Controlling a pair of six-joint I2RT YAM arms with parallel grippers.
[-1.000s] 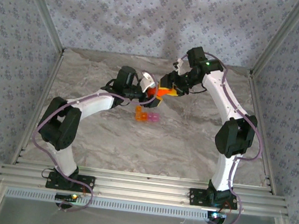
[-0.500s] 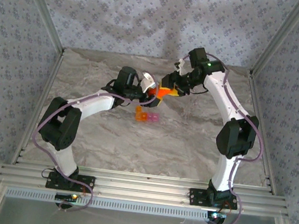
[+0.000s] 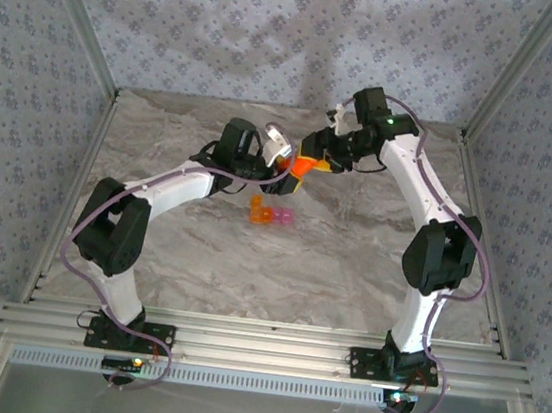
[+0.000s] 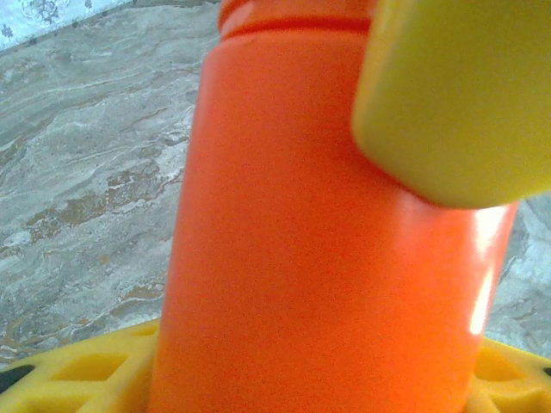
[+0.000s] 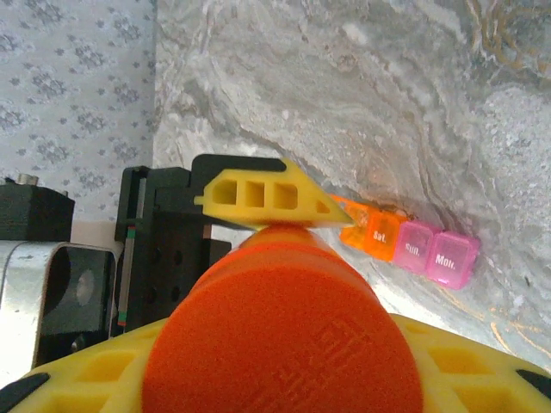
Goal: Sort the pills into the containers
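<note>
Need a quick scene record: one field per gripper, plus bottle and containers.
left gripper: fingers either side of the orange bottle body; firm grip not confirmed
right gripper: shut on the bottle at its cap
orange bottle: held off the table, between both arms, cap on
containers: orange and pink compartments, on the table, apart from both grippers

walls [image 3: 227,29]: floral wallpaper | tabletop [image 3: 279,267]: grey marble | front: aluminium rails [image 3: 259,346]

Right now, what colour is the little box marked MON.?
Pink; the MON. compartment shows best in the right wrist view.
</note>
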